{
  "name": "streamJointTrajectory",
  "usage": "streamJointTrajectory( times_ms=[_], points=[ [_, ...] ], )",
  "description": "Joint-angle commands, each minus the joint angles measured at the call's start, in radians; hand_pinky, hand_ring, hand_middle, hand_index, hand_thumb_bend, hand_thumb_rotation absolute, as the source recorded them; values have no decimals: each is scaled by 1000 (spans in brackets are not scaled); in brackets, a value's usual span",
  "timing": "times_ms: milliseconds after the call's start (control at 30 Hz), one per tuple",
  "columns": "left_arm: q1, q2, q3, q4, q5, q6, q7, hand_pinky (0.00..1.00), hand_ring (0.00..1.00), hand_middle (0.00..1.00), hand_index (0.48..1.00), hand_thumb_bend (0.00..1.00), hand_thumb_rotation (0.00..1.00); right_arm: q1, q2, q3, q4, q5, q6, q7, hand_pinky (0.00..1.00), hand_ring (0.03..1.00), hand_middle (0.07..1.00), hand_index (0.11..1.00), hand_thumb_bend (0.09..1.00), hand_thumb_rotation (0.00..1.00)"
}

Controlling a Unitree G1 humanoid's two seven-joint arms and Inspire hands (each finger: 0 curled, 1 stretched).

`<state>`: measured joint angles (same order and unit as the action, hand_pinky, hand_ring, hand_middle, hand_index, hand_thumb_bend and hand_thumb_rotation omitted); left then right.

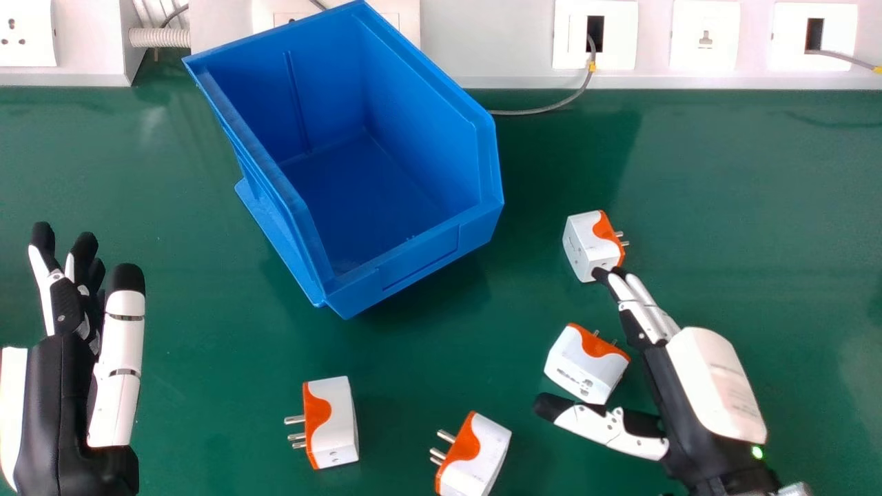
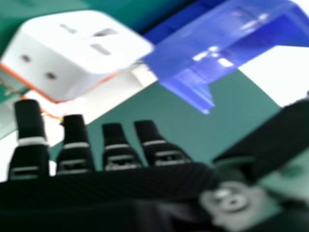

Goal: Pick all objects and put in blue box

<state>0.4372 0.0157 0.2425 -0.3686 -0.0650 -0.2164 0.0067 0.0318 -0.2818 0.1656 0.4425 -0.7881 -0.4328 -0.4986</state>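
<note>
My right hand [image 1: 696, 386] is at the lower right of the head view, open, with a white-and-orange adapter [image 1: 579, 362] lying between its thumb and fingers. Its fingertips meet or overlap the lower edge of a farther adapter [image 1: 589, 248]. Two more adapters, one [image 1: 334, 420] at lower centre and another [image 1: 479, 455] right of it, lie on the green table. The blue box [image 1: 386, 186] stands tilted in angle and holds nothing visible. In the right hand view, my right hand [image 2: 120, 154] shows near an adapter [image 2: 77, 53] and the blue box [image 2: 193, 63]. My left hand [image 1: 62, 386] rests open at far left.
White wall trunking [image 1: 510, 41] with sockets runs along the back of the green table [image 1: 723, 172]. A grey cable [image 1: 544, 109] curves from a socket down onto the table beside the box.
</note>
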Motion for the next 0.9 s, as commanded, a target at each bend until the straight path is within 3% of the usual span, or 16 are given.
streamJointTrajectory(
  times_ms=[0, 133, 333, 533, 633, 767, 867],
  points=[
    [-4, 1, 6, -15, -12, -11, 0, 1000, 1000, 998, 1000, 393, 835, -45, -11, 22, 44, -14, 12, -59, 647, 836, 897, 884, 766, 780],
    [-7, 4, 6, -16, -19, -8, -1, 1000, 1000, 1000, 1000, 410, 833, -120, -9, 56, 164, -21, 40, -114, 633, 819, 877, 859, 786, 744],
    [-10, 7, 12, 0, -26, -38, -13, 1000, 1000, 1000, 1000, 437, 836, -221, -16, 103, 343, -15, 68, -177, 610, 783, 848, 823, 804, 714],
    [-12, 13, 23, 15, -51, -68, -39, 1000, 1000, 1000, 1000, 433, 844, -248, -17, 139, 426, 7, 79, -202, 607, 775, 837, 810, 812, 723],
    [-13, 17, 25, 15, -48, -64, -42, 1000, 1000, 1000, 1000, 437, 841, -256, -14, 148, 453, 19, 80, -213, 612, 776, 834, 805, 801, 704],
    [-16, 11, 24, 11, -41, -65, -34, 1000, 1000, 1000, 1000, 460, 838, -268, -13, 168, 484, 16, 89, -232, 615, 774, 830, 800, 796, 688],
    [-14, 13, 24, 5, -44, -66, -36, 1000, 1000, 1000, 1000, 442, 838, -269, -12, 179, 496, 18, 95, -241, 620, 774, 830, 801, 791, 702]
  ],
)
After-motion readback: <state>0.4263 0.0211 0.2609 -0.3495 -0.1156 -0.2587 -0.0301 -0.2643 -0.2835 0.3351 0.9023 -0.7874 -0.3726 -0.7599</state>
